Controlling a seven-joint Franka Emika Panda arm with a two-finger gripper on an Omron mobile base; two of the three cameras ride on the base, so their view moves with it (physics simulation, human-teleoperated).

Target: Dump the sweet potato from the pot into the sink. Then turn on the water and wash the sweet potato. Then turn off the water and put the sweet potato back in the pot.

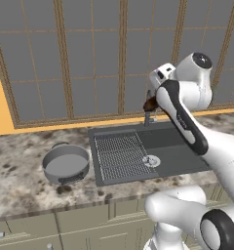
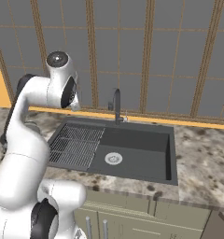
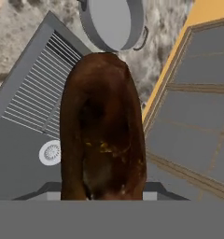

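I'm pinching the sweet potato [image 3: 102,130] high over the sink [image 1: 177,146]; risking a slip w/ pot [image 1: 66,164] off left.

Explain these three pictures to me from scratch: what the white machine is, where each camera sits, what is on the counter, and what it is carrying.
The white machine is a robot arm in a rendered kitchen. Two pictures come from cameras on its base, looking forward over it from its left and right. The third comes from a camera on its hand, looking along its tool.

On the speckled stone counter stands a round grey pot, which looks empty. Beside it the dark sink is set into the counter, with a ribbed draining grid, a round silver drain and a slim dark faucet behind.

The tool is raised above the sink near the faucet and is shut on the sweet potato, the big brown shape in the hand view. No water is flowing.
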